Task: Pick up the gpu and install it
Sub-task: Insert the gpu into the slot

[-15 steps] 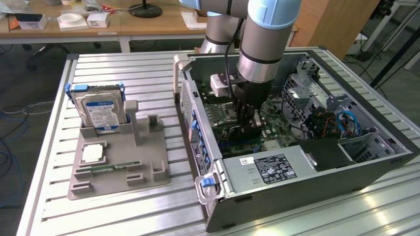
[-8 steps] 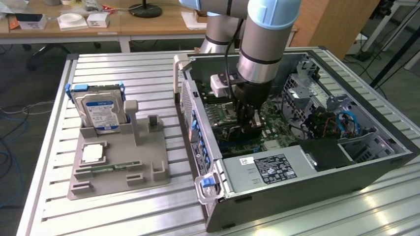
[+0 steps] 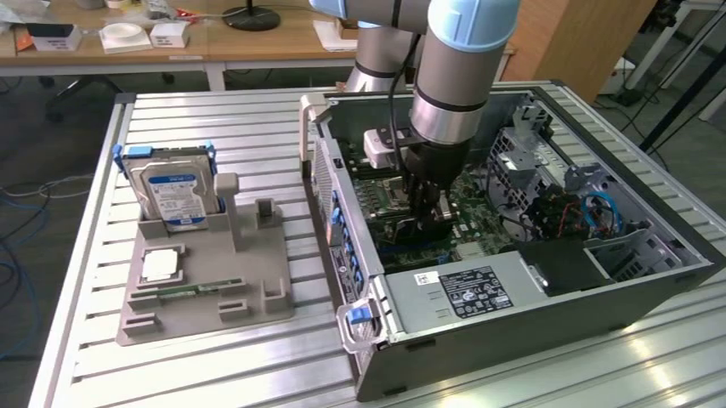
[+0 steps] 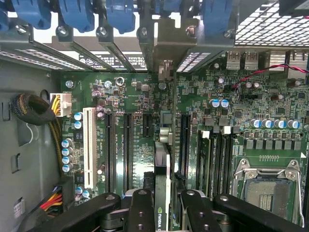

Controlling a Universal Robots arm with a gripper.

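My gripper (image 3: 424, 217) is low inside the open computer case (image 3: 511, 327), over the green motherboard (image 4: 135, 96). It is shut on the gpu (image 4: 162, 164), a thin black card seen edge-on between the two black fingers (image 4: 141, 210) in the wrist view. The card stands upright over the board, in line with the long black expansion slots (image 4: 128, 150). Its metal bracket end (image 4: 165, 72) reaches toward the case's rear slot openings. I cannot tell whether its edge touches a slot.
On the slatted table, at the exterior view's left, a grey holder (image 3: 267, 293) carries a silver hard drive (image 3: 170, 191), a square chip (image 3: 159, 265) and a memory stick (image 3: 182, 291). Inside the case are a processor socket (image 4: 263, 191), a cable bundle (image 4: 34, 108) and blue latches (image 4: 120, 14).
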